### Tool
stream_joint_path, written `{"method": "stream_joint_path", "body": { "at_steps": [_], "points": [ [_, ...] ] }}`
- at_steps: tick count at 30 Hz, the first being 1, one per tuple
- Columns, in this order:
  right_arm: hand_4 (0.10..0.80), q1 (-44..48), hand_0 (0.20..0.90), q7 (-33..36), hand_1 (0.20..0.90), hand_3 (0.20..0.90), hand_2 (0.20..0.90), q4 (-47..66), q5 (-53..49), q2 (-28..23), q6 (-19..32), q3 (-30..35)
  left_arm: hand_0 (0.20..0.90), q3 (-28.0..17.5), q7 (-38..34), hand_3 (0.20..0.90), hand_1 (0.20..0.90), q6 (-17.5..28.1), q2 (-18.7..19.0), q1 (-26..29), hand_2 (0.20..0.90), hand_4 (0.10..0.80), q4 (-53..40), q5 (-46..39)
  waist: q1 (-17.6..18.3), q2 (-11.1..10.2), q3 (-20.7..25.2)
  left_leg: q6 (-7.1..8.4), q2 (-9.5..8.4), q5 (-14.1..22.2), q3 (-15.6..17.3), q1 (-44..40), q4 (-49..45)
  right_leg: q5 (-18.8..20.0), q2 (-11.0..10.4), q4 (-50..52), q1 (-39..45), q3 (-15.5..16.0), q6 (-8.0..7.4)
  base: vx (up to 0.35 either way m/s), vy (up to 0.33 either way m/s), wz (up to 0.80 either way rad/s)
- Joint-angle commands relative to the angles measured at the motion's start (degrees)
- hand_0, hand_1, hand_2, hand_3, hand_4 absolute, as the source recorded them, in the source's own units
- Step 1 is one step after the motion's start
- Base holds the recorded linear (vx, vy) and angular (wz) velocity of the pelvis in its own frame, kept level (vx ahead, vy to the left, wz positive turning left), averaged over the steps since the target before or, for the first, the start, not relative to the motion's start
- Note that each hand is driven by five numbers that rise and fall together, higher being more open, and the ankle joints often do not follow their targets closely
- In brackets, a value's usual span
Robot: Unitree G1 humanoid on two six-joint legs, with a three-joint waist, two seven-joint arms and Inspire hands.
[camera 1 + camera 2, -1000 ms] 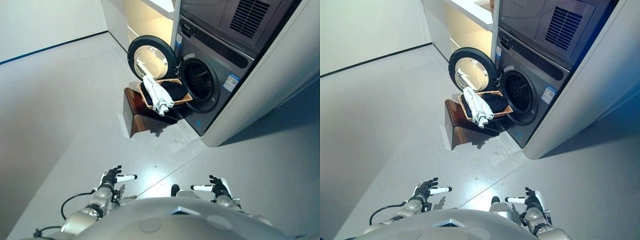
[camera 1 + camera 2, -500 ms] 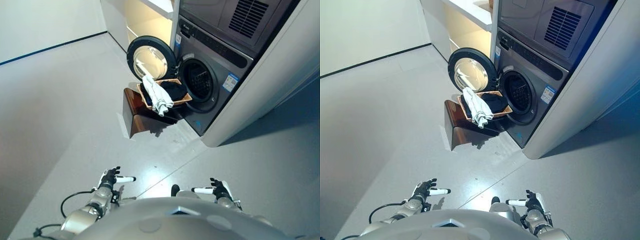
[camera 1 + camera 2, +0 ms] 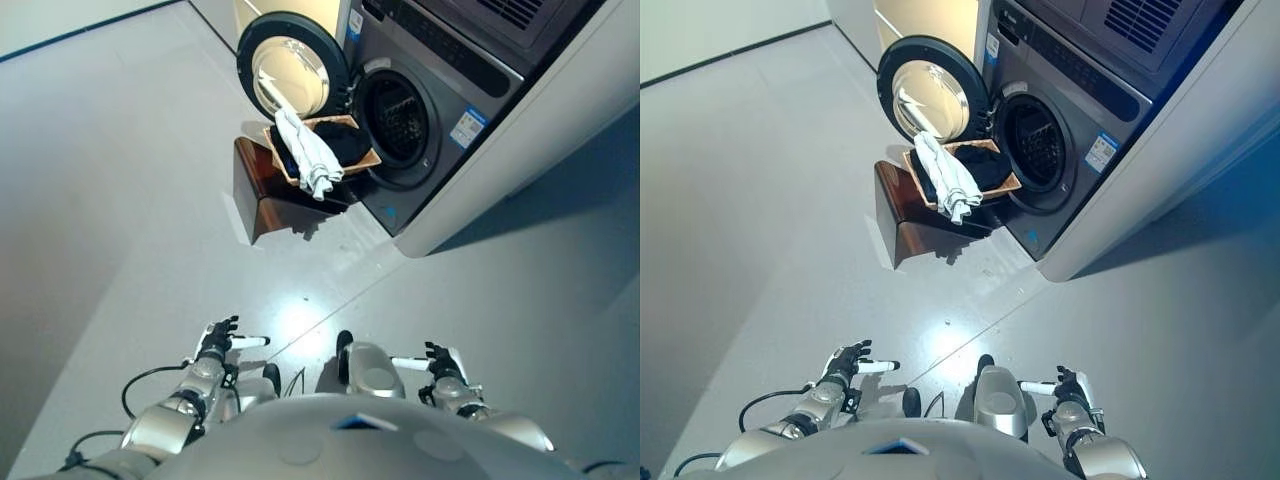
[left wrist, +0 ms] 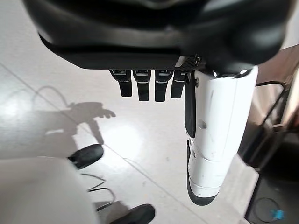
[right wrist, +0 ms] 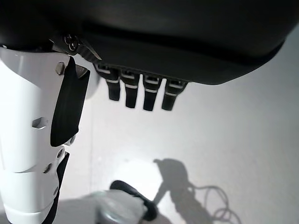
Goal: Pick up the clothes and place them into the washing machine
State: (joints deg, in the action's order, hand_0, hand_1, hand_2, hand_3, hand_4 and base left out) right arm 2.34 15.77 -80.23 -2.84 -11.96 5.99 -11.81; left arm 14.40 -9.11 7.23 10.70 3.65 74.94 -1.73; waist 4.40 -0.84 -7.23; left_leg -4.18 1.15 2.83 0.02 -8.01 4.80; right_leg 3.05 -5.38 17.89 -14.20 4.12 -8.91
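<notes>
Left hand (image 3: 216, 342) and right hand (image 3: 440, 362) hang low with fingers relaxed and apart, holding nothing, well away from the clothes. A white cloth (image 3: 306, 153) drapes over the basket (image 3: 370, 162) rim beside the washing machine (image 3: 430, 95). It looks soft and light; pinch its bunched middle.

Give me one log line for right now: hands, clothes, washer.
left hand: open, empty | right hand: open, empty | clothes: in basket on stand | washer: door open
</notes>
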Motion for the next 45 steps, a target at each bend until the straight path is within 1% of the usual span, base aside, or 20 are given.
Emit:
{"method": "stream_joint_path", "body": {
  "at_steps": [1,4,6,9,11,12,13,15,19,21,22,23,25,28,35,38,41,43,44,45],
  "points": [
    [0.800,3.47,0.900,1.79,0.900,0.900,0.900,0.08,-2.00,-1.80,0.53,-0.30,0.900,-0.50,-1.56,0.900,0.900,2.09,1.01,5.58,0.900,0.800,0.06,-0.35,1.00,0.74,-1.48,3.24,-1.95,5.91,-2.82,-3.70,-1.20,2.04,-2.59,-10.90,-1.08,-4.08,-1.86,0.307,-0.111,0.19],
    [0.800,3.44,0.900,2.17,0.900,0.900,0.900,0.39,-1.58,-1.65,0.25,-0.70,0.900,-0.36,-1.95,0.900,0.900,2.17,0.81,6.37,0.900,0.800,0.39,-0.51,1.85,0.53,-1.46,4.16,-1.61,7.19,-4.00,-6.31,-0.27,6.13,-4.45,-17.89,-2.07,-5.07,-3.07,0.280,-0.099,0.30],
    [0.800,3.07,0.900,2.38,0.900,0.900,0.900,1.42,-1.25,-1.41,0.25,-1.16,0.900,-0.41,-2.30,0.900,0.900,2.16,0.58,6.38,0.900,0.800,0.27,-0.97,2.65,0.33,-0.85,4.94,-0.82,8.77,-4.70,-9.13,0.20,7.74,-3.66,-19.10,-2.26,-5.47,-3.53,0.407,-0.169,0.34],
    [0.800,1.87,0.900,2.37,0.900,0.900,0.900,2.03,-1.60,-1.47,0.60,-1.60,0.900,-0.26,-2.40,0.900,0.900,2.02,0.38,6.03,0.900,0.800,0.52,-0.96,3.62,0.01,1.41,6.32,1.26,10.40,-6.20,-12.43,0.20,7.84,-1.42,-18.30,-0.49,-7.08,-2.23,0.330,-0.180,0.65],
    [0.800,2.07,0.900,2.41,0.900,0.900,0.900,3.31,-1.43,-1.68,1.52,-3.37,0.900,0.14,-2.81,0.900,0.900,2.15,-0.12,5.44,0.900,0.800,0.04,-1.80,3.66,0.68,2.93,7.87,4.73,6.03,-7.49,-11.44,-5.09,5.99,2.89,-16.11,0.81,-5.91,0.13,0.388,-0.308,0.50],
    [0.800,2.06,0.900,2.41,0.900,0.900,0.900,3.32,-1.43,-1.70,1.52,-3.38,0.900,0.14,-2.81,0.900,0.900,2.15,-0.14,5.43,0.900,0.800,0.04,-1.80,3.73,0.77,2.95,7.91,4.84,6.11,-7.55,-11.39,-5.16,5.93,2.95,-16.07,0.81,-5.81,0.16,0.373,-0.347,0.01],
    [0.800,2.07,0.900,2.43,0.900,0.900,0.900,4.86,-1.71,-2.30,2.33,-4.36,0.900,0.51,-3.06,0.900,0.900,2.24,-0.32,5.16,0.900,0.800,-0.95,-2.21,3.44,0.72,3.33,8.90,5.67,1.55,-8.31,-7.99,-13.91,3.55,4.79,-15.84,3.15,-5.18,2.13,0.182,-0.182,-0.10],
    [0.800,2.24,0.900,2.38,0.900,0.900,0.900,5.21,-1.62,-2.29,2.48,-5.06,0.900,0.42,-3.60,0.900,0.900,2.29,-0.43,5.32,0.900,0.800,-1.37,-2.76,3.20,0.34,3.10,9.38,5.65,-1.51,-8.59,-5.10,-21.16,2.57,5.36,-16.05,5.03,-4.68,3.30,0.245,-0.258,-0.09],
    [0.800,4.16,0.900,3.01,0.900,0.900,0.900,7.70,-1.47,-3.04,2.94,-7.37,0.900,1.34,-4.70,0.900,0.900,2.49,-0.54,6.92,0.900,0.800,-3.10,-4.20,-0.37,-4.12,-1.42,8.26,1.04,-8.42,-8.13,10.00,-44.77,-0.06,3.90,-17.05,12.67,-5.42,6.41,0.192,-0.268,0.23],
    [0.800,4.69,0.900,3.14,0.900,0.900,0.900,7.99,-1.57,-2.94,2.99,-7.78,0.900,1.38,-4.74,0.900,0.900,2.51,-0.50,6.96,0.900,0.800,-2.91,-4.16,-1.36,-4.47,-2.06,7.85,1.25,-7.14,-6.79,12.79,-43.79,-0.57,4.14,-17.27,13.84,-5.96,6.45,0.119,-0.108,-0.09],
    [0.800,5.12,0.900,3.42,0.900,0.900,0.900,8.12,-1.88,-2.80,3.13,-7.96,0.900,1.25,-4.94,0.900,0.900,2.54,-0.40,6.96,0.900,0.800,-2.58,-4.00,-1.81,-5.07,-2.15,7.57,1.34,-6.55,-5.86,15.68,-40.14,-0.96,3.80,-17.51,14.62,-6.36,6.34,0.262,-0.040,-0.18],
    [0.800,5.74,0.900,3.79,0.900,0.900,0.900,8.04,-2.57,-2.85,3.52,-7.84,0.900,1.23,-5.45,0.900,0.900,2.66,-0.28,6.93,0.900,0.800,-2.12,-3.96,-2.43,-4.51,-2.68,8.10,3.58,-6.12,-2.98,18.40,-30.84,-1.98,4.18,-17.99,16.30,-6.69,5.80,0.222,-0.005,0.02],
    [0.800,6.00,0.900,3.72,0.900,0.900,0.900,7.81,-2.86,-2.80,3.58,-7.79,0.900,1.29,-5.60,0.900,0.900,2.55,-0.35,6.90,0.900,0.800,-1.85,-3.68,-2.97,-3.99,-3.02,8.21,3.61,-5.96,-2.05,17.49,-23.48,-2.57,4.47,-18.39,17.54,-7.33,5.41,0.222,0.077,0.03],
    [0.800,6.13,0.900,3.76,0.900,0.900,0.900,7.56,-2.60,-3.37,3.47,-7.57,0.900,1.31,-5.27,0.900,0.900,1.90,-0.72,5.93,0.900,0.800,-0.71,-2.56,-4.30,-1.25,-1.81,9.34,3.92,-12.46,0.84,17.25,-3.76,-4.85,5.72,-21.03,22.41,-7.07,4.48,0.356,0.178,-0.30],
    [0.800,9.07,0.900,2.89,0.900,0.900,0.900,9.94,-1.34,-3.80,3.25,-7.92,0.900,1.01,-4.46,0.900,0.900,2.16,1.11,5.20,0.900,0.800,-1.10,-0.91,-5.23,-2.30,2.85,7.31,1.45,-7.98,2.83,11.67,-2.55,-8.19,2.50,-18.64,24.36,-6.59,2.39,0.208,0.145,-0.45],
    [0.800,11.12,0.900,2.79,0.900,0.900,0.900,11.27,0.22,-3.24,3.00,-9.18,0.900,0.17,-4.54,0.900,0.900,1.86,2.14,5.64,0.900,0.800,-1.29,-1.00,-6.18,-2.86,2.90,6.05,1.00,-6.26,3.40,10.54,-2.72,-8.63,2.75,-11.56,21.97,-6.26,1.56,0.122,0.120,0.18],
    [0.800,17.08,0.900,2.72,0.900,0.900,0.900,15.66,0.65,-3.11,3.36,-11.25,0.900,0.39,-5.34,0.900,0.900,2.08,3.89,7.41,0.900,0.800,-1.92,-1.06,-5.44,-1.85,-0.49,5.10,2.25,-5.75,2.73,8.81,-3.37,-5.70,5.74,2.60,11.71,-5.48,-1.09,-0.013,0.108,-0.13],
    [0.800,18.85,0.900,2.72,0.900,0.900,0.900,16.52,0.92,-3.25,3.30,-11.99,0.900,0.55,-5.38,0.900,0.900,2.13,4.25,7.75,0.900,0.800,-1.98,-1.01,-5.50,-1.84,-1.05,4.95,2.07,-5.77,2.60,8.73,-3.36,-5.67,5.51,2.59,10.46,-4.47,-0.77,0.006,0.059,0.12],
    [0.800,20.72,0.900,2.64,0.900,0.900,0.900,16.67,1.68,-2.97,2.91,-13.18,0.900,0.44,-5.56,0.900,0.900,2.04,4.49,7.97,0.900,0.800,-1.59,-1.20,-6.32,-1.91,-1.00,5.15,1.89,-5.45,2.65,8.58,-2.85,-5.77,1.75,-3.02,10.73,-0.85,-0.11,0.053,0.019,0.16],
    [0.800,20.75,0.900,2.64,0.900,0.900,0.900,16.65,1.68,-2.95,2.91,-13.19,0.900,0.42,-5.56,0.900,0.900,2.04,4.50,7.97,0.900,0.800,-1.59,-1.20,-6.11,-1.93,-1.21,5.15,1.83,-5.41,2.45,8.36,-2.83,-5.86,1.68,-3.10,11.08,-0.65,-0.12,0.069,-0.088,0.19]
  ]
}}
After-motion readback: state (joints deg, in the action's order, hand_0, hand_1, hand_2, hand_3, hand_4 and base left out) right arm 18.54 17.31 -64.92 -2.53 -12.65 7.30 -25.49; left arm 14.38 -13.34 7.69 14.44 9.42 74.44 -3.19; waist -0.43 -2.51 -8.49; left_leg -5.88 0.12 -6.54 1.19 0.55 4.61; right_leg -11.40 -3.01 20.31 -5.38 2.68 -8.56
